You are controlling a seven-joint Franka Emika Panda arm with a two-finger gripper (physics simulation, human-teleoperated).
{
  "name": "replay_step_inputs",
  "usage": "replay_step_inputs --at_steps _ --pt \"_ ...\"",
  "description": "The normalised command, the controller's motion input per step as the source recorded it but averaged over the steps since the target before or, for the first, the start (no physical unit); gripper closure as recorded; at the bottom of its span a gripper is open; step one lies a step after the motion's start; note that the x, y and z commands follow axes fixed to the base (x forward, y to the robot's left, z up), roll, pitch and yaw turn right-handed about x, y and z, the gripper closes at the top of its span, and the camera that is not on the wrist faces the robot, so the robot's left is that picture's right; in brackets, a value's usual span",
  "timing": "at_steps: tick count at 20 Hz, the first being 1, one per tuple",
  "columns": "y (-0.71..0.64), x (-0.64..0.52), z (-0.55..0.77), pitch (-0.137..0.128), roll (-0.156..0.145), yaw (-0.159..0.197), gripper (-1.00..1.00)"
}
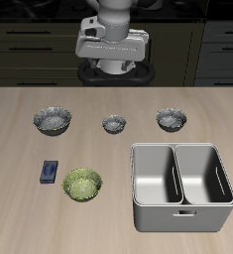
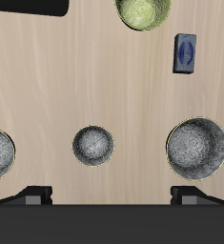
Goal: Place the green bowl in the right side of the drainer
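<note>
White, rounded arm casing [image 1: 112, 35] with a dark underside, and a black, blocky pincer [image 2: 112, 195].

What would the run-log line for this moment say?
stage: not started | gripper: high at table's back, holding nothing | green bowl: on table near front edge, beside blue box | drainer: both compartments empty

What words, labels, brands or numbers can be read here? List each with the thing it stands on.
None can be read.
The small blue box beside the green bowl bears a pale mark on its top, clearer in the wrist view, but too small and blurred to tell whether it is text.
The three grey bowls and the drainer carry no writing.
</note>
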Motion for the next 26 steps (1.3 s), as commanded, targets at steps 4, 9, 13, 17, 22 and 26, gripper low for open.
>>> replay_step_inputs --at_steps 4,9,13,17,22,26 --pt "-0.19 0.32 0.04 0.020 0.066 0.032 -1.00" --pt "-0.26 0.29 0.04 0.010 -0.004 -0.012 -1.00" --pt "-0.34 0.35 0.00 0.015 0.009 0.017 -1.00" --pt "-0.33 0.27 0.03 0.009 -0.027 -0.017 -1.00" --pt "-0.40 0.33 0.11 -0.002 -0.013 -0.027 -1.00" --pt "-0.34 0.31 0.04 -0.008 0.008 0.010 -1.00"
